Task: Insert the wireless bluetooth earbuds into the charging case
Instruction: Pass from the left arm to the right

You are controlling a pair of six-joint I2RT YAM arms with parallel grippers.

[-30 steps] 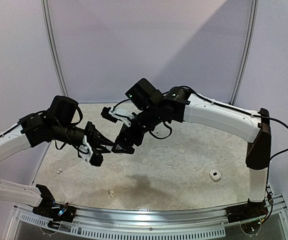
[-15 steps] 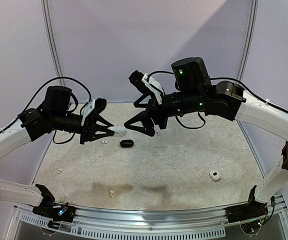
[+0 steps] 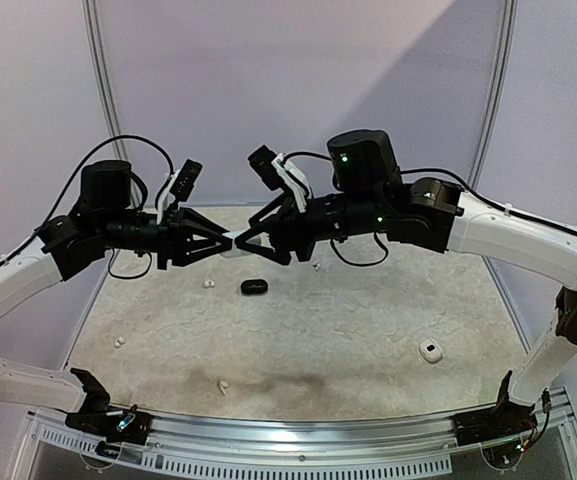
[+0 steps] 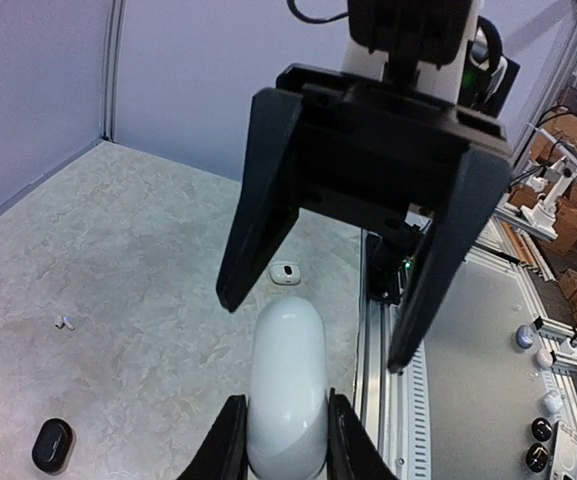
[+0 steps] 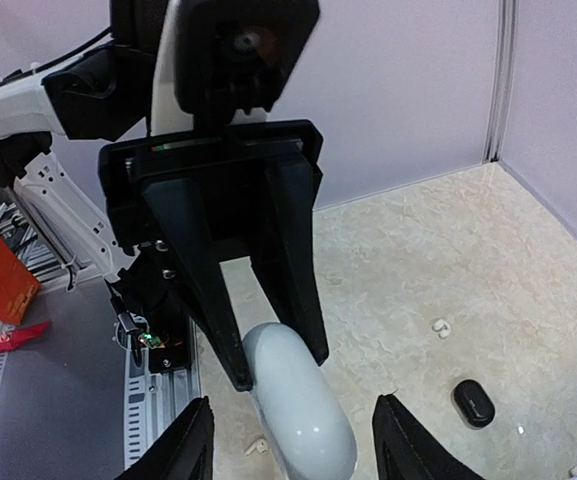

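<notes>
Supporting table (image 3: 368, 320): it carries the spare case (image 3: 429, 350) at 4 o'clock, the black case (image 3: 254, 287) at 11 o'clock, and the buds (image 3: 119, 342).
left gripper (image 4: 286, 445): pinching the held case (image 3: 236, 243) by its near end, high over the far part of the table.
right gripper (image 4: 315, 330): fingers spread, one on each side of the free end of the case, not touching it.
risk: in my judgement the case can twist, slip out and drop if the right fingers close off-centre on the smooth round shell, or if the left gripper lets go too early.
held case: white, in the air between the two grippers. Its long axis is level, on the 9-to-3 line, and the free end points to 3 o'clock, toward the right gripper.
buds: white specks lie on the table at 9, 7 and 10 o'clock. None is in a gripper. They are too small to tell which way they point.
</notes>
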